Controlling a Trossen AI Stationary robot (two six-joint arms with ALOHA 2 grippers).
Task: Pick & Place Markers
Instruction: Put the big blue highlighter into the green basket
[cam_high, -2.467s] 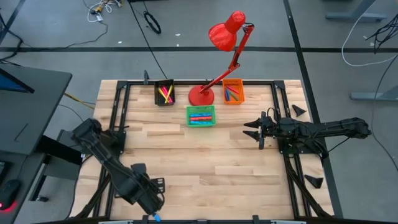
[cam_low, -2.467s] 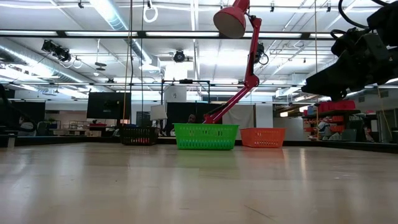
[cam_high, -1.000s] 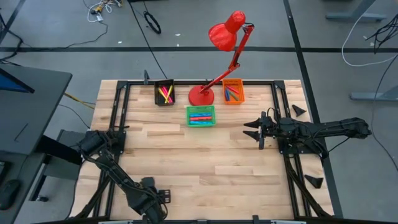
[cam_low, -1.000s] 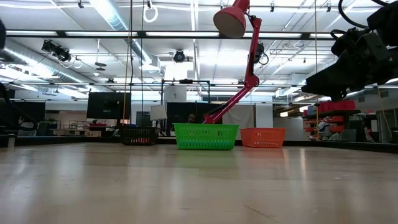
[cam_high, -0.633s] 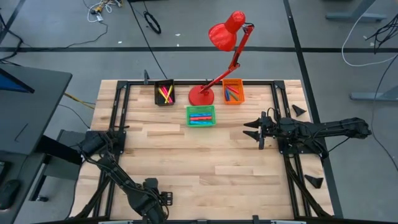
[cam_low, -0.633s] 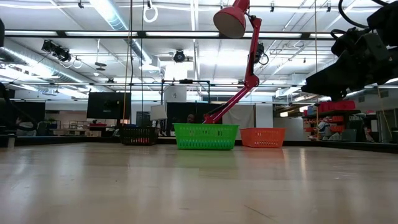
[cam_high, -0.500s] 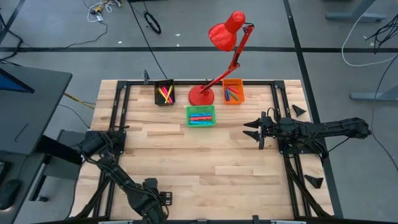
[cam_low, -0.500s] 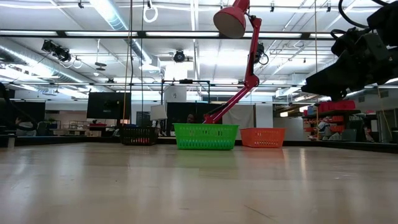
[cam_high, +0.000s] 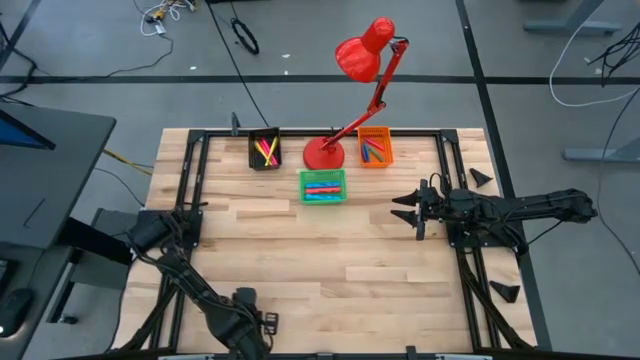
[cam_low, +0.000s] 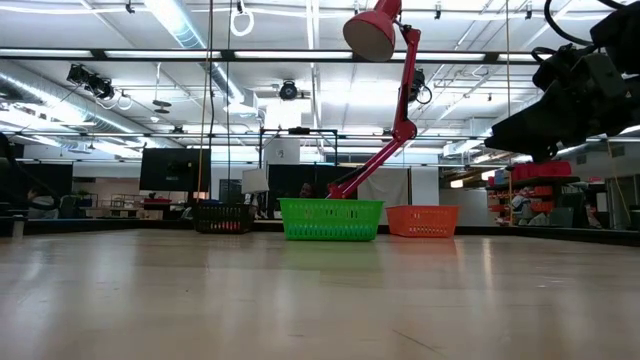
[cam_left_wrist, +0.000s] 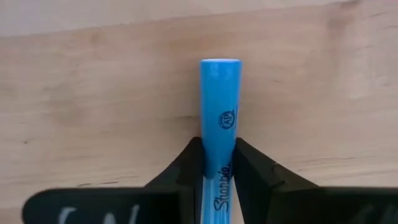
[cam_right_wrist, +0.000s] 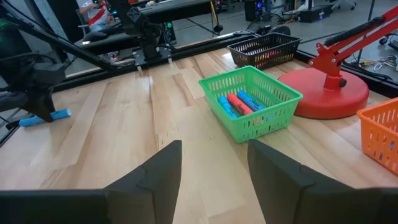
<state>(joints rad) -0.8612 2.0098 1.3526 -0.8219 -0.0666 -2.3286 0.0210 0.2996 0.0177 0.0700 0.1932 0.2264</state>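
Observation:
A blue marker (cam_left_wrist: 219, 99) lies on the wooden table at its near edge, left of the middle; the right wrist view shows this marker (cam_right_wrist: 43, 116) too. My left gripper (cam_left_wrist: 217, 146) stands over it, pointing down, shut on it. In the high view the left gripper (cam_high: 245, 330) hides the marker. More markers lie in the black bin (cam_high: 265, 150), the green bin (cam_high: 323, 186) and the orange bin (cam_high: 375, 147) at the far side. My right gripper (cam_high: 405, 210) waits open at the right, level above the table. My left gripper pinches the marker's barrel (cam_left_wrist: 219, 134) between its two fingers (cam_left_wrist: 189, 162), one on each long side, by the printed lettering. The fingers come from above, pointing down. The marker lies flat on the wood, one end (cam_left_wrist: 219, 62) sticking out past the fingertips.
A red desk lamp (cam_high: 355, 90) stands on its round base (cam_high: 323, 153) between the black and orange bins, its arm leaning over the far edge. Black frame rails (cam_high: 190, 200) run along the table's left, right and far sides. Bare wood (cam_high: 330, 260) fills the middle.

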